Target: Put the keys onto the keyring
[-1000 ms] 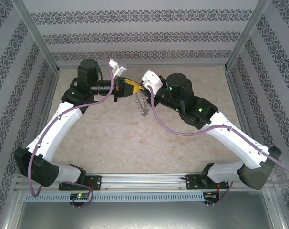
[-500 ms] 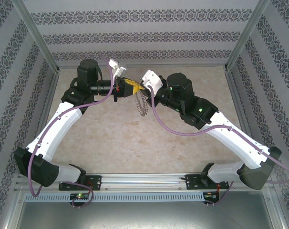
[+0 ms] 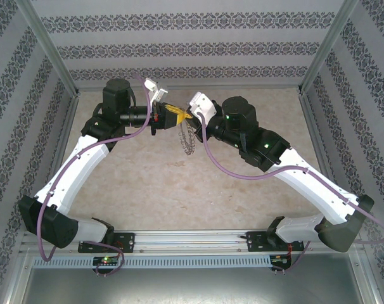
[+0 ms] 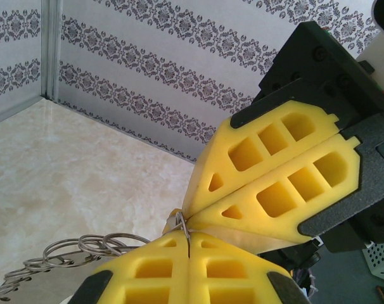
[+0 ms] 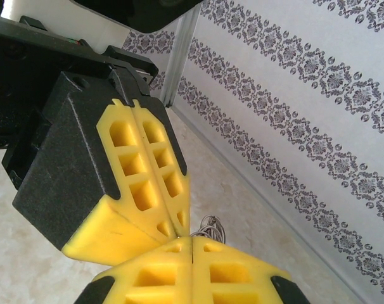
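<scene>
Above the back middle of the table my two grippers meet tip to tip. The left gripper point(image 3: 179, 116) point(image 4: 189, 235) is shut with a wire of the grey keyring point(image 4: 84, 247) pinched between its yellow fingertips. The ring's coils trail off to the left, and from above the keyring point(image 3: 188, 140) dangles below the fingertips. My right gripper point(image 3: 188, 117) point(image 5: 192, 239) is shut too, its tips touching the left ones. A small yellow-orange bit pokes out at its tips behind the wire. In the right wrist view the keyring point(image 5: 211, 225) peeks out behind the fingertips.
The beige marbled tabletop point(image 3: 147, 183) lies bare under both arms. Patterned walls with aluminium posts point(image 3: 52, 57) close in the back and sides. A metal rail point(image 3: 192, 240) with the arm bases runs along the near edge.
The dangling keyring has swung slightly left and turned more edge-on. Both arms and both grippers have stayed where they were.
</scene>
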`<state>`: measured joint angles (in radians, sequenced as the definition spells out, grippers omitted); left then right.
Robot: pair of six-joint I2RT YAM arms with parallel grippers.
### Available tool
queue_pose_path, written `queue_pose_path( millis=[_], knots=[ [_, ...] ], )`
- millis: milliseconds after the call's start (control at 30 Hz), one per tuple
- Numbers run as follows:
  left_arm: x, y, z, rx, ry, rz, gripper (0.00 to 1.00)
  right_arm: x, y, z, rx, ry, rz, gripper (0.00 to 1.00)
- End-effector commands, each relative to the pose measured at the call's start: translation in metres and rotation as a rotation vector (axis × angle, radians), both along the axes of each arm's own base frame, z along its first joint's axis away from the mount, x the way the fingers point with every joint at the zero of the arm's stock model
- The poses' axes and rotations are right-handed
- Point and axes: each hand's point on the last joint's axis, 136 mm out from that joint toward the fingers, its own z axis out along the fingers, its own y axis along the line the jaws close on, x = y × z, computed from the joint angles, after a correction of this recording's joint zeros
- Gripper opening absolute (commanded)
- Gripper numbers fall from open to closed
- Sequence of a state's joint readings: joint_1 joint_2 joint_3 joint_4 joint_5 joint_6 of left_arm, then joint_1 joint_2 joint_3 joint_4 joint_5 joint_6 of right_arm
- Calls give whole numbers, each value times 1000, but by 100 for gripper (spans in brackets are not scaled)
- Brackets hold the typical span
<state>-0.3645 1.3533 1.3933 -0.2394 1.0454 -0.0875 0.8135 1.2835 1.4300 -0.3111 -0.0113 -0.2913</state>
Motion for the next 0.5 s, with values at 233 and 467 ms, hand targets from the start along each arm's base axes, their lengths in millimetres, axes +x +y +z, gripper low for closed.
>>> queue_pose_path(
  millis=[233,467],
  knots=[
    [-17,-2,10,-20,-44,-68,0,2,-7,34,115,-74,-26,0],
    [-16,-2,10,-21,-42,-65,0,-8,-8,32,142,-49,2,0]
  ],
)
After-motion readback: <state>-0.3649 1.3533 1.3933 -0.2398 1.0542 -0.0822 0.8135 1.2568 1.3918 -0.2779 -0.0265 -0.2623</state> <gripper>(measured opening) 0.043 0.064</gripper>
